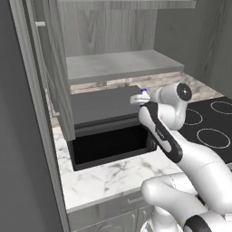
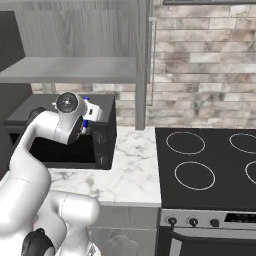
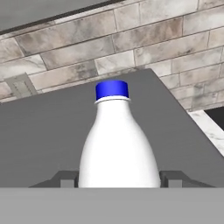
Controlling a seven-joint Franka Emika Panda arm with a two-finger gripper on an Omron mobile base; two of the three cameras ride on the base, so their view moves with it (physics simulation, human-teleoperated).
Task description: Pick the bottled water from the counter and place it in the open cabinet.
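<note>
My gripper (image 3: 119,180) is shut on the bottled water (image 3: 116,140), a white bottle with a blue cap that stands upright between the two fingertips (image 3: 65,179). The gripper (image 1: 138,99) holds the bottle (image 1: 144,92) just above the flat top of the black microwave (image 1: 106,106). From the right, the bottle (image 2: 86,111) and the gripper (image 2: 92,114) show beside the wrist. The open cabinet's grey shelf (image 1: 118,65) lies above and behind the bottle, with its door (image 1: 50,68) swung out on the left. The counter is in view.
The microwave (image 2: 100,145) sits on a narrow marble worktop (image 1: 108,176). A black stovetop (image 2: 210,165) lies to the right of it. A brick wall (image 2: 200,60) runs behind, and the cabinet's side panel (image 2: 142,65) hangs beside the shelf (image 2: 75,69).
</note>
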